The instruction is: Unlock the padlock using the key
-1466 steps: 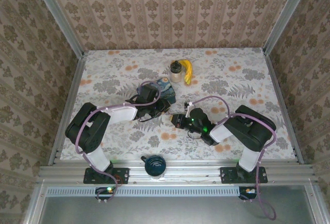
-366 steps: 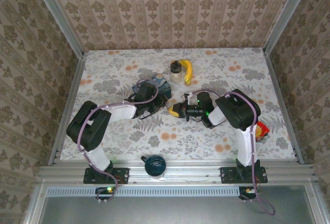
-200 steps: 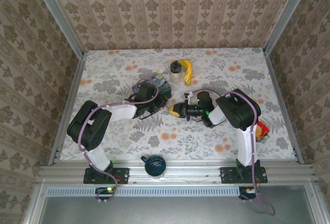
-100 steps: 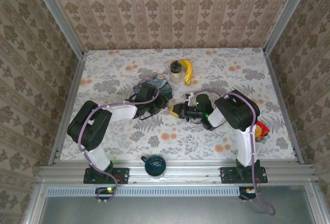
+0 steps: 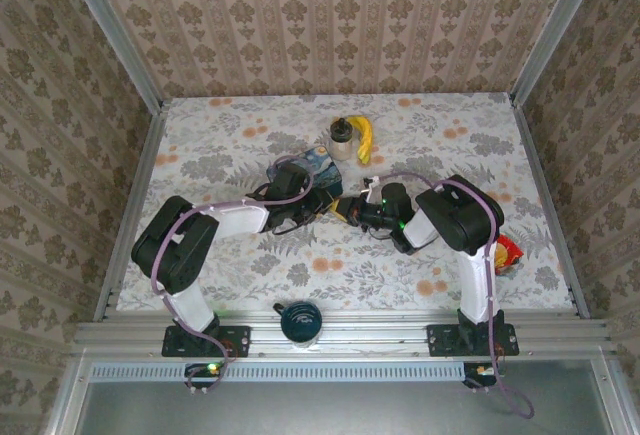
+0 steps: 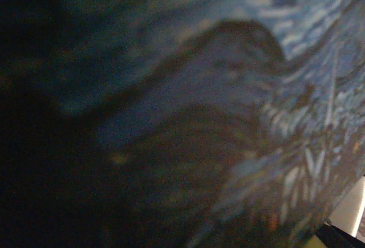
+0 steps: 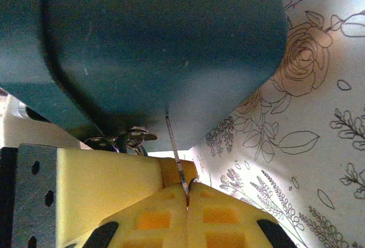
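Judging from the right wrist view, the key [image 7: 174,145] is a thin, stiff metal blade seen edge-on. It is taken to be light and slick, and liable to twist or slip between the pads if loaded sideways. It is held by its lower end in the right gripper [image 7: 187,195], whose yellow pads [image 7: 228,219] are closed flat together on it. Its tip points up to the lower edge of the blue tin box [image 7: 159,48].

The padlock is judged small, rigid and free to swing on its fitting, so it would best be steadied by the body, not the shackle. Its position is taken to be at the tin's near edge, between the two grippers. A small bright metal fitting [image 7: 134,137] beside the key may belong to it, but this cannot be confirmed. In the overhead view that spot is lost among dark gripper bodies.

The left gripper [image 5: 305,193] is set against the tin. Whether its jaws clamp the tin, the lock or nothing cannot be told, as the left wrist view is dark and blurred, with painted blue swirls close to the lens. Whether the key tip has entered the lock is not made out.
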Motion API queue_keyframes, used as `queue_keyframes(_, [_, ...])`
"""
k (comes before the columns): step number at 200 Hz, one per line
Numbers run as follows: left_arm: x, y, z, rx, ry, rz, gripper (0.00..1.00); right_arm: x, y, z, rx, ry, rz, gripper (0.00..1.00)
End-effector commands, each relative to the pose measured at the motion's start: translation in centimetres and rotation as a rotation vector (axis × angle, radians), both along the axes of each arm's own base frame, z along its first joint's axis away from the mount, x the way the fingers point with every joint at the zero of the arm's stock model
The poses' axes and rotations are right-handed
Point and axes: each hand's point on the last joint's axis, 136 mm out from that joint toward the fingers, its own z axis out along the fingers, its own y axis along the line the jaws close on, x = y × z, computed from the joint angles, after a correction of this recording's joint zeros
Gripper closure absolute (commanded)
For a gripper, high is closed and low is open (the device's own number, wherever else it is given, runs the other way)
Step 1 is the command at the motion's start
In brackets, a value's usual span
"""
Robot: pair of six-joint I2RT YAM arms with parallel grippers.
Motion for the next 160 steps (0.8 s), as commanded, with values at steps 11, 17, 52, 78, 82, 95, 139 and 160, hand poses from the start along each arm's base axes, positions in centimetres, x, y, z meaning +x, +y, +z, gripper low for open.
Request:
queue_keyframes(11, [-2.1,-0.2,-1.0,-0.037,0.129,-0.019,0.85,-0.6,-0.9,0.4,-0.017,-0.033,-0.046,1.0])
queue_keyframes(17, [-2.0,-0.1,-1.0,-0.038,0.129,-0.017,0.85,-0.8,-1.1,0.1,-0.022,-0.026,-0.048,1.0])
queue_keyframes(52, [-1.7,-0.1,-1.3,-0.046,0.131,0.004,0.85,-2.2,-1.7,-0.7,-0.039,-0.012,-0.043,1.0])
queue_keyframes(78, [-1.7,-0.1,-1.4,-0.047,0.136,0.01,0.85,-3.1,-1.3,-0.1,-0.05,-0.041,-0.022,1.0])
queue_keyframes(82, [-1.7,-0.1,-1.4,-0.047,0.136,0.01,0.85,-3.2,-1.2,0.0,-0.05,-0.046,-0.017,1.0])
queue_keyframes(95, [-1.7,-0.2,-1.3,-0.048,0.134,0.007,0.85,-3.4,-0.8,0.4,-0.052,-0.055,-0.003,1.0])
queue_keyframes(139, [-1.8,-0.1,-1.5,-0.043,0.137,0.004,0.85,-4.2,0.0,1.2,-0.044,-0.062,0.03,1.0])
queue_keyframes(160, [-1.8,-0.1,-1.5,-0.046,0.135,0.005,0.85,-4.2,-0.1,1.3,-0.051,-0.06,0.025,1.0])
